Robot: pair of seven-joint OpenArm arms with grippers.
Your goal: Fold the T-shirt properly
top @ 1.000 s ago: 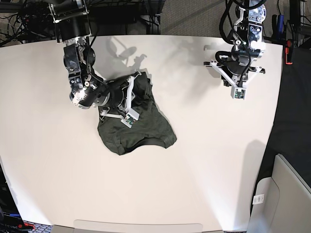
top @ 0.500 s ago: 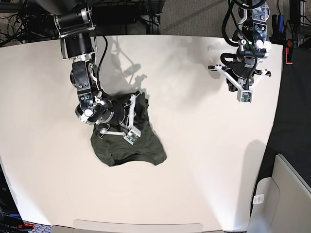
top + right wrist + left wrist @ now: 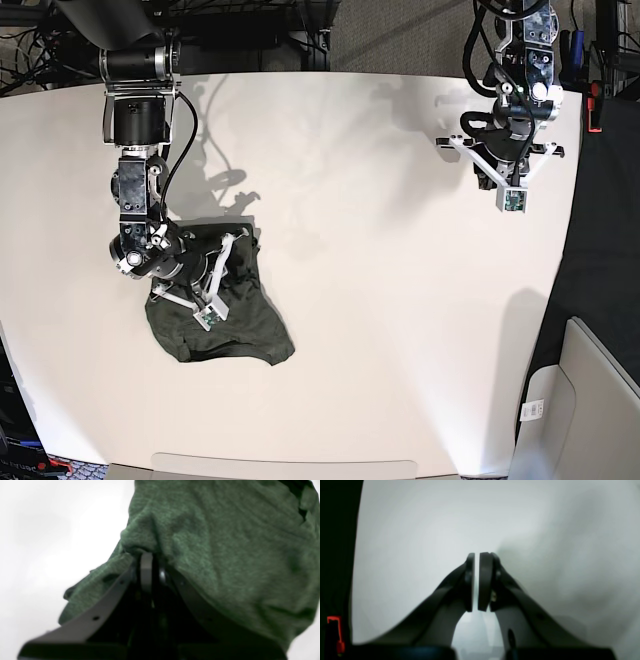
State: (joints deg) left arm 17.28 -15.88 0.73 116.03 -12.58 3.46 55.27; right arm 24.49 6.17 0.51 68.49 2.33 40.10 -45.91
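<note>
The T-shirt (image 3: 238, 325) is a crumpled dark olive-green heap on the white table (image 3: 390, 300), left of centre in the base view. My right gripper (image 3: 245, 268) lies over the heap's upper part and is shut on a fold of the fabric. In the right wrist view the T-shirt (image 3: 225, 542) bunches over my right gripper (image 3: 150, 555) and covers its tips. My left gripper (image 3: 503, 158) hangs over the bare far right of the table, well away from the shirt. In the left wrist view my left gripper (image 3: 476, 560) is shut with nothing between its pads.
A light grey bin (image 3: 590, 400) stands off the table's front right corner. Black cables and stands (image 3: 250, 30) crowd the far edge. A red-marked fixture (image 3: 595, 100) sits by the table's right edge, close to the left arm.
My right gripper has dragged the T-shirt toward the front left of the table, still shut on it. The left arm has drifted slightly right and stayed shut.
</note>
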